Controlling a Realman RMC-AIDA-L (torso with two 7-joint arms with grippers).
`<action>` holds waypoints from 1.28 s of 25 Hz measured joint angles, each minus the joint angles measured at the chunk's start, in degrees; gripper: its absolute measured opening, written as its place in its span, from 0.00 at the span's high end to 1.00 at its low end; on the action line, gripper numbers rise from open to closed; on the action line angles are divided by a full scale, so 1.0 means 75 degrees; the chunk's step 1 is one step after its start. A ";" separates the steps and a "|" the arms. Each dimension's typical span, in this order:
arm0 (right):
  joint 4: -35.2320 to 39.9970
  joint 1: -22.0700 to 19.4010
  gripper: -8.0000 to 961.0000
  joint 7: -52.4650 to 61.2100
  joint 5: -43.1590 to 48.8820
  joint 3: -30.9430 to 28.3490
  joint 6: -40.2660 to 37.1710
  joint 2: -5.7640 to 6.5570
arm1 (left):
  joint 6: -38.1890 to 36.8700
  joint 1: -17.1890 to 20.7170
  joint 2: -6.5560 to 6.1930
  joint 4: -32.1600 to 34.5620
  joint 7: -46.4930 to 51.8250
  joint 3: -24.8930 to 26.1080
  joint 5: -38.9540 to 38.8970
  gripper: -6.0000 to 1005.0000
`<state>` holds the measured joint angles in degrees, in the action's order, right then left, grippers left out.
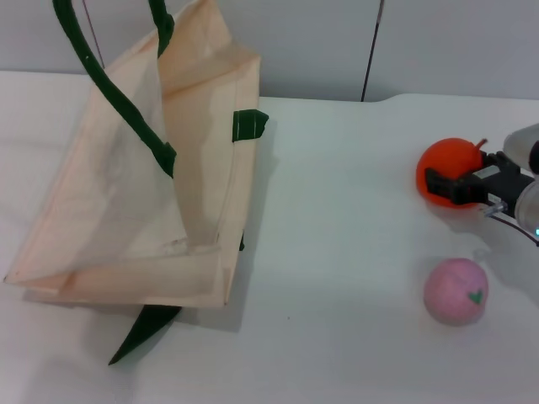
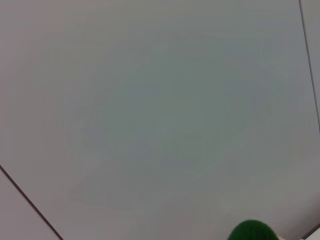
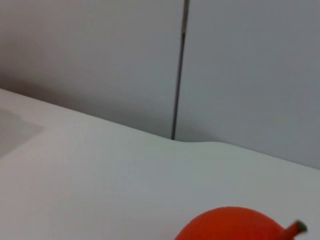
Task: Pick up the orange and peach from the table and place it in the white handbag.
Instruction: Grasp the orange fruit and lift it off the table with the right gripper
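While the right pincer (image 1: 461,187) sits against the orange (image 1: 450,168) at the far right of the bench (image 1: 337,252), one dark finger (image 1: 445,183) lies across the near face of the fruit, and whether the jaws have truly closed on it cannot be told from the head view; the right wrist view shows only the fruit's top and stem low in the picture. My worry is the shape: a smooth round toy held off-centre is likely to squirt out as the jaws tighten or as the arm lifts, and it could then roll toward the bench edge or knock the peach (image 1: 456,291), which rests just nearer the robot on the same side. The white handbag (image 1: 143,185) stands well apart on the left, its mouth held up by the green handles (image 1: 114,93) (the left pincer itself is not seen, only a scrap of green at the edge of the left wrist view). The cloth looks limp, so a sagging mouth or a fruit carried too low might catch the rim and tip the bag.
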<state>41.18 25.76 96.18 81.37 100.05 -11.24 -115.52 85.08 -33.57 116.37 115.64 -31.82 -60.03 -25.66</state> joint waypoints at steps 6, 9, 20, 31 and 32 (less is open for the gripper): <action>0.0048 0.0020 0.09 0.0007 0.0017 0.0053 -0.0129 0.0004 | 0.0001 0.0027 -0.0006 -0.0006 -0.0004 0.0000 0.0000 0.87; 0.0056 0.0023 0.22 0.0052 0.0025 0.0003 -0.0287 0.0011 | 0.0003 0.0046 -0.0011 -0.0003 -0.0021 0.0000 0.0000 0.87; -0.0036 0.0098 0.36 0.0114 0.0291 -0.0030 -0.0088 0.0012 | -0.0015 0.0056 0.0000 -0.0009 -0.0023 0.0000 0.0011 0.87; 0.0348 0.0092 0.47 0.0114 0.0317 -0.0055 -0.0083 0.0012 | -0.0037 0.0070 0.0000 -0.0010 -0.0023 -0.0056 0.0012 0.87; 0.0348 0.0092 0.48 0.0113 0.0317 -0.0055 -0.0083 0.0015 | -0.0037 0.0070 0.0000 -0.0009 -0.0023 -0.0057 0.0012 0.87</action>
<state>43.79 26.45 97.03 83.75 99.64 -11.86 -115.41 84.81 -33.05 116.37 115.57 -31.99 -60.46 -25.57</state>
